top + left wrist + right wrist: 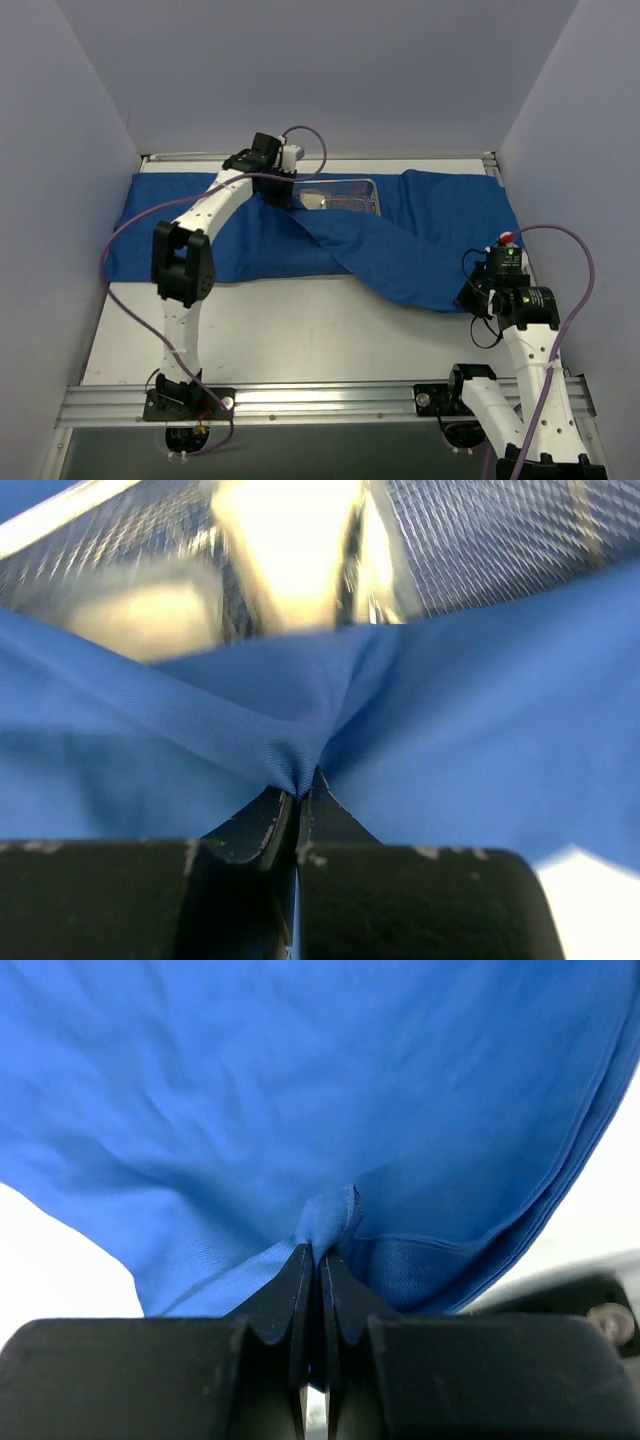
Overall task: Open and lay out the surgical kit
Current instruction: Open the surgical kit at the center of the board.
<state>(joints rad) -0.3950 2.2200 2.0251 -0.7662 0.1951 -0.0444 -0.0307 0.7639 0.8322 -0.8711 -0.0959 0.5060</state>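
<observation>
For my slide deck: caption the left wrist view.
Left gripper pinches a fold of blue cloth wrap, the wire-mesh tray just beyond.

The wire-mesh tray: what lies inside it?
Inside the wire-mesh tray lie pale, blurred shapes, maybe packets. The blue cloth, pinched by the left gripper, covers its near part, so anything there is hidden.

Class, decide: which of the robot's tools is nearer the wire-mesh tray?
Left. The left tool pinches the blue cloth right beside the tray, at its left end; the right tool grips the cloth far off, at its near right corner.
</observation>
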